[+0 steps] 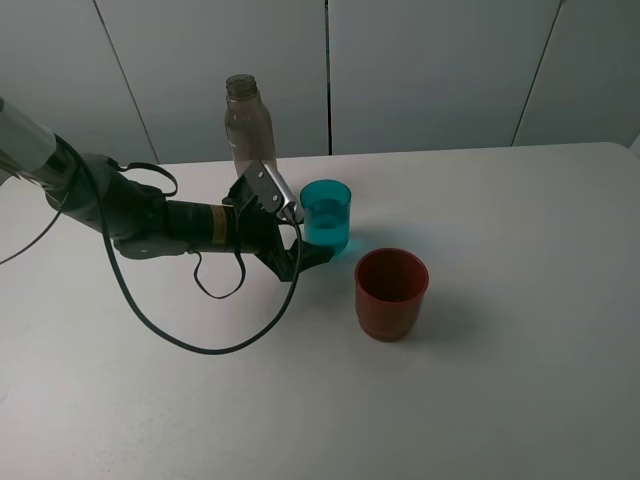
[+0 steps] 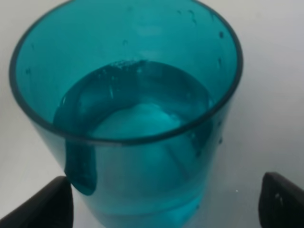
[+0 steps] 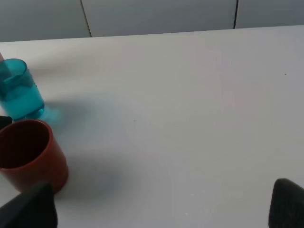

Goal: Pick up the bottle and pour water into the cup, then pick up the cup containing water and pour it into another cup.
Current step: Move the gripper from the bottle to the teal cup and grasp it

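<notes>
The teal cup (image 1: 327,215) stands upright with water in it, next to the clear bottle (image 1: 248,122), which stands upright behind the left arm. The red cup (image 1: 391,292) stands in front and to the right, empty as far as I can see. My left gripper (image 1: 296,228) is open, low at the teal cup's left side. In the left wrist view the teal cup (image 2: 128,118) fills the picture between the two fingertips (image 2: 47,206), with gaps on both sides. My right gripper (image 3: 159,211) is open and empty, above bare table, right of both cups (image 3: 19,92).
The white table (image 1: 520,220) reaches to a grey panelled wall at the back. The left arm's black cable (image 1: 170,335) loops over the table in front of the arm. The red cup (image 3: 28,152) is near the right gripper's left fingertip in the right wrist view.
</notes>
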Controlling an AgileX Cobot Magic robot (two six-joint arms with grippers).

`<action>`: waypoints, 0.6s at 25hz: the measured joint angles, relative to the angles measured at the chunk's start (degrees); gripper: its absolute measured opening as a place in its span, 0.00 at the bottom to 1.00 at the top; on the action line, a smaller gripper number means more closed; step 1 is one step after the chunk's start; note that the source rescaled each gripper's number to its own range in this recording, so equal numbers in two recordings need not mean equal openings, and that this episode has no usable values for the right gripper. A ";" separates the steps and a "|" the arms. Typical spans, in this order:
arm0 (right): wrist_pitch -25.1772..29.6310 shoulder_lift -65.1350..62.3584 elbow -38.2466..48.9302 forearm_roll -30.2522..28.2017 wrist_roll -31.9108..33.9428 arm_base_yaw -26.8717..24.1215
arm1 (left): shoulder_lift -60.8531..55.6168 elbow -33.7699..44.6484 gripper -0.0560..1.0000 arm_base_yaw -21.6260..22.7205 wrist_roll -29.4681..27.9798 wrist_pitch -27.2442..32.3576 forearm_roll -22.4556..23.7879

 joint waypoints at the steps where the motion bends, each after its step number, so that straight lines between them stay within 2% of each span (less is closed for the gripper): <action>1: 0.00 0.00 0.00 0.00 0.00 0.00 | 0.23 -0.63 0.99 -0.21 0.00 0.00 -0.14; 15: 0.00 0.00 0.00 0.00 0.00 0.00 | 1.01 -1.69 0.99 -0.81 0.22 0.00 -3.24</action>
